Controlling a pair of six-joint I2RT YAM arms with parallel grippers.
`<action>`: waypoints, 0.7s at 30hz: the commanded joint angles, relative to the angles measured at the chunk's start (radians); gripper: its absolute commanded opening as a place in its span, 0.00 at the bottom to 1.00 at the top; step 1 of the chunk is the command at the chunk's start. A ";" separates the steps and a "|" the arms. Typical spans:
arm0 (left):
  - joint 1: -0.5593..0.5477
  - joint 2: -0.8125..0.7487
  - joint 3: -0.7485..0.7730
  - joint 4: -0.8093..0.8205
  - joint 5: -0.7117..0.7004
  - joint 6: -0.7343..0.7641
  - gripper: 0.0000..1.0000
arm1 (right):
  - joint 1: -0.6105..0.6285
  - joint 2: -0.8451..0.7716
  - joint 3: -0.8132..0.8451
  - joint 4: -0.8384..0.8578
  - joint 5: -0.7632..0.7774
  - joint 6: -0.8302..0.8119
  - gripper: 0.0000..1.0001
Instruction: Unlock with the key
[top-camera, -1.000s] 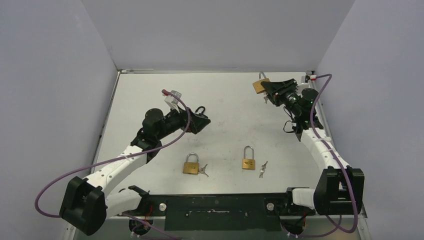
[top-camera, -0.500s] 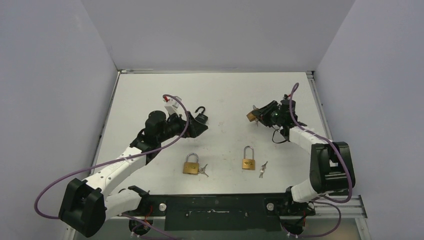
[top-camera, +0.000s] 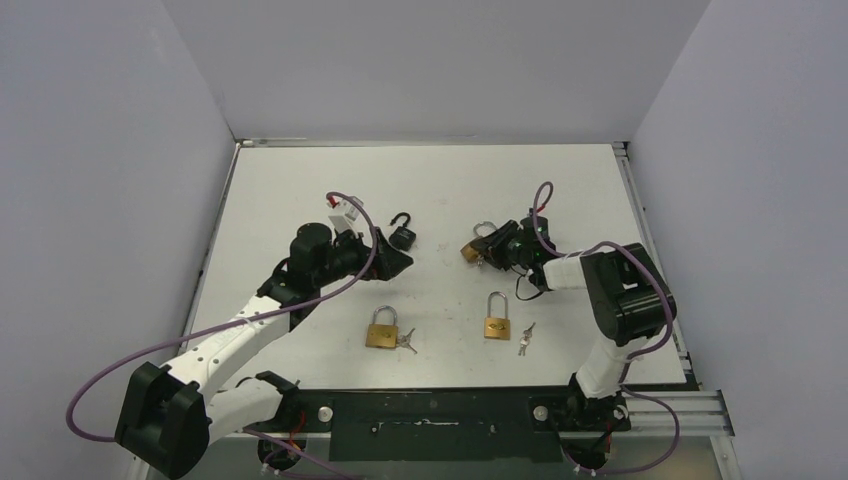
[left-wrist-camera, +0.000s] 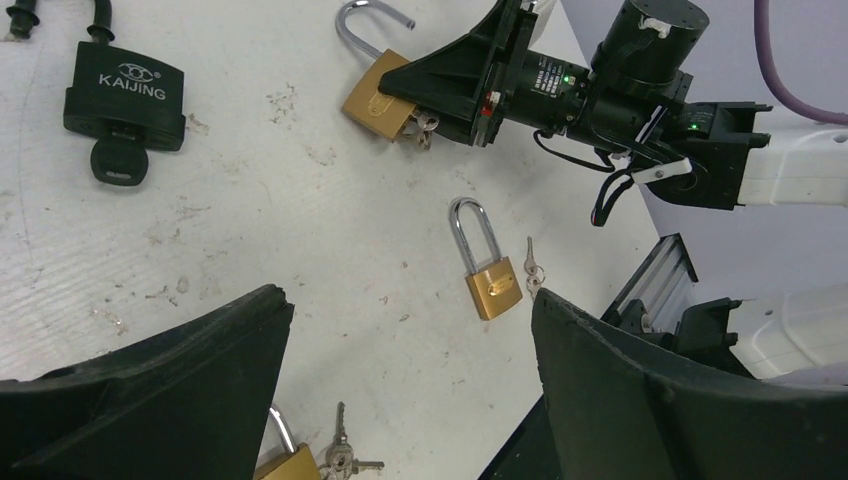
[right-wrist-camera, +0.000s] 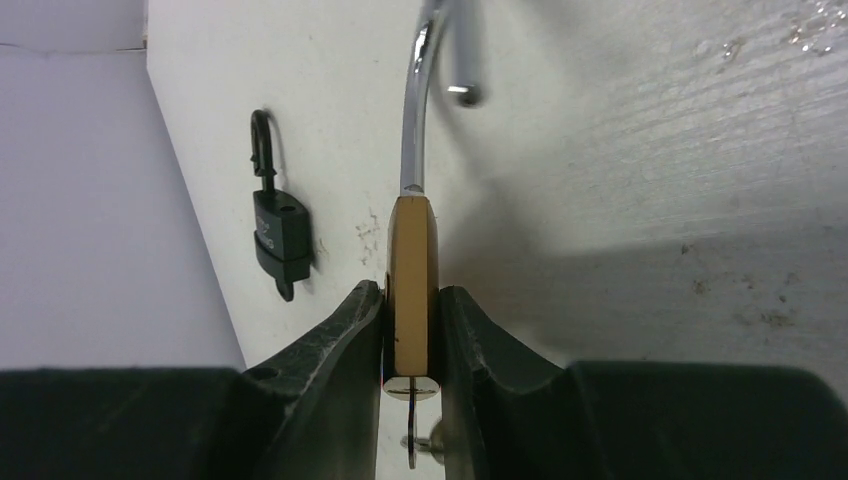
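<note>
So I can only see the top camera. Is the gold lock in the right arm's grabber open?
Observer: Yes. In the right wrist view the brass padlock is pinched between the fingers of the right gripper, and one end of its shackle hangs free of the body.
Operator: Is the key in it?
Observer: A key sticks out of its bottom end.
Operator: What about the black one?
Observer: The left wrist view shows KAIJING printed on the black padlock, with a black-headed key in it.
</note>
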 joint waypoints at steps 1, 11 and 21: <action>0.010 -0.009 0.022 -0.029 -0.019 0.053 0.87 | 0.027 0.037 0.078 0.159 0.015 0.025 0.15; 0.023 0.083 0.106 -0.129 -0.066 0.077 0.88 | 0.012 0.013 0.320 -0.320 0.097 -0.238 0.84; 0.026 0.067 0.122 -0.172 -0.194 0.110 0.87 | -0.023 -0.286 0.301 -0.890 0.361 -0.478 0.85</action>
